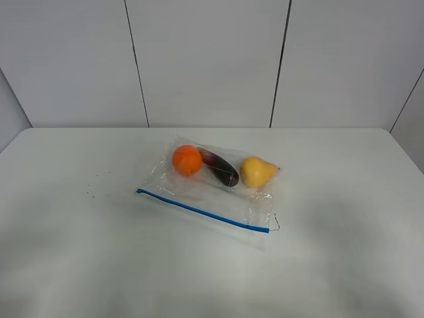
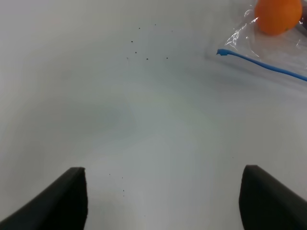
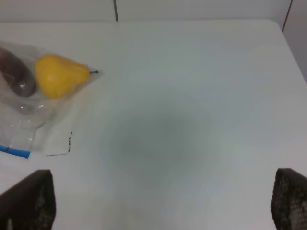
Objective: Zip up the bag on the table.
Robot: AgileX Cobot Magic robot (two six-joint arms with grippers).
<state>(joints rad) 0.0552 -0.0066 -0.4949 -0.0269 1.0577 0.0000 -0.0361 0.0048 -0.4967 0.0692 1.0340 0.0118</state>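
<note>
The bag (image 1: pixel 199 192) lies flat at the middle of the table (image 1: pixel 79 232). It holds an orange (image 1: pixel 187 159), a dark eggplant (image 1: pixel 220 167) and a yellow pear (image 1: pixel 256 171). Its blue zip strip (image 1: pixel 199 211) runs along the near edge. Neither gripper shows in the exterior view. In the left wrist view my left gripper (image 2: pixel 165 201) is open and empty over bare table, well short of the strip's left end (image 2: pixel 221 52) and the orange (image 2: pixel 278 15). In the right wrist view my right gripper (image 3: pixel 160 203) is open and empty, off to the side of the pear (image 3: pixel 57 80) and the strip's right end (image 3: pixel 14 151).
A few small dark specks (image 1: pixel 89 193) dot the table left of the bag; they also show in the left wrist view (image 2: pixel 144 52). A white panelled wall (image 1: pixel 212 59) stands behind the table's far edge.
</note>
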